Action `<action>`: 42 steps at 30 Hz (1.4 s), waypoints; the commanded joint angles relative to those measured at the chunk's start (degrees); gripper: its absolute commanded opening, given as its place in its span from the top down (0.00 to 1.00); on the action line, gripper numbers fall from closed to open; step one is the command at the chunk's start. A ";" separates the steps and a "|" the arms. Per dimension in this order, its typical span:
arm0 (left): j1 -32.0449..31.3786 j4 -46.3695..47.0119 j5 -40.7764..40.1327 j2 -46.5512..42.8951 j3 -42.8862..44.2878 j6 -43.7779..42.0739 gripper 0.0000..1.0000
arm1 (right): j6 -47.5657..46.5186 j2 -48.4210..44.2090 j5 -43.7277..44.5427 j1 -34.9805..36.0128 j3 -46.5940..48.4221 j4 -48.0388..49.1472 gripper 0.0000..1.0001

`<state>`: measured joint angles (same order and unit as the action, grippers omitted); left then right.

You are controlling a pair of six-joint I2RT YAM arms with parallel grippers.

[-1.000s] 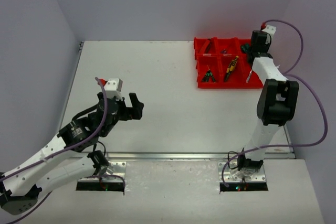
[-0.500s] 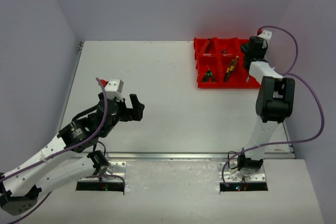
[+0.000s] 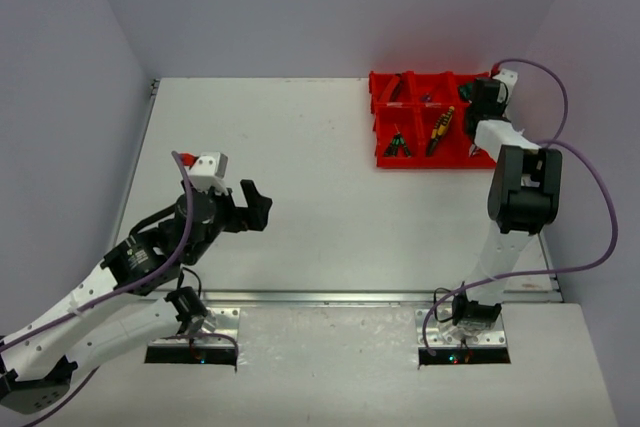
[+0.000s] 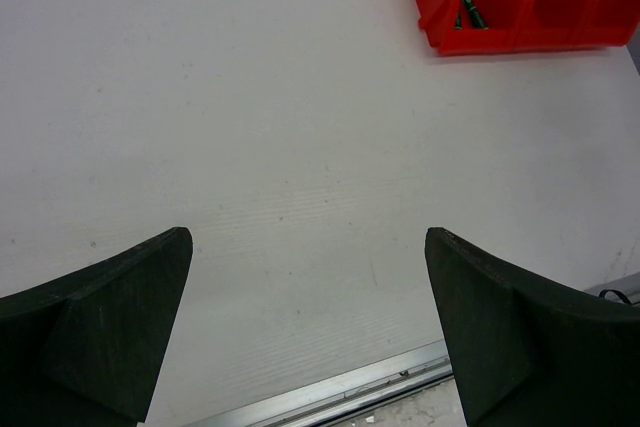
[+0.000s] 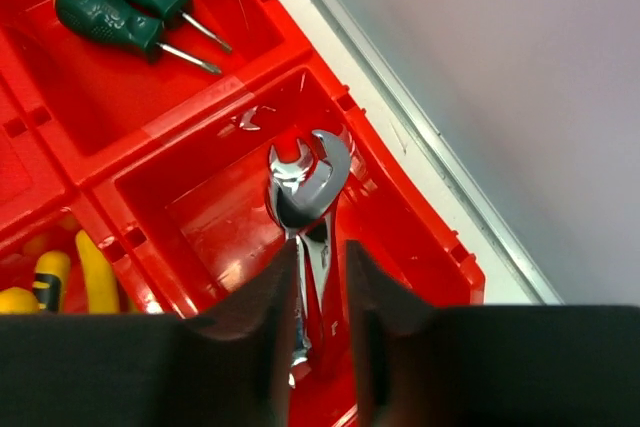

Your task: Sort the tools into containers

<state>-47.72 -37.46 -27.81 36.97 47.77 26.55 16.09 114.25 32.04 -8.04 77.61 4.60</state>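
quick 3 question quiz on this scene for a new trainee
1. True or false: the left gripper holds a tool.
2. What sits between the right gripper's fingers? A) silver wrench B) yellow pliers C) red cutters
3. How many green-handled screwdrivers show in the right wrist view?
Key: 1 false; 2 A; 3 two.

Chrome wrench (image 5: 298, 194) gleaming, mirror-bright metal! Red bins (image 5: 205, 202): glossy plastic, lightly scuffed. Green screwdriver handles (image 5: 100, 15) matt, pebbled. Table (image 4: 250, 147) smooth, matt white.
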 commanded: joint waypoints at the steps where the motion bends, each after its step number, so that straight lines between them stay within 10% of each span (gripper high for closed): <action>1: -0.29 2.71 0.80 0.12 0.13 -0.97 0.00 | 4.03 1.33 -0.36 -0.63 8.35 -7.90 0.66; 15: -0.26 0.02 -6.26 2.05 1.45 1.67 0.00 | 10.46 -11.23 -13.23 1.88 4.66 -16.64 0.02; 28: 1.49 -1.65 -20.22 5.67 0.77 9.69 0.00 | 3.18 -45.89 -10.19 21.99 -18.36 -29.66 0.01; 42: 2.86 -3.27 -29.84 20.95 7.16 4.21 0.00 | 1.10 -71.14 -20.35 23.68 -31.11 -33.39 0.01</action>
<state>-46.30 -40.22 -50.35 57.63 51.16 31.41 18.64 44.11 11.70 15.51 46.67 -27.59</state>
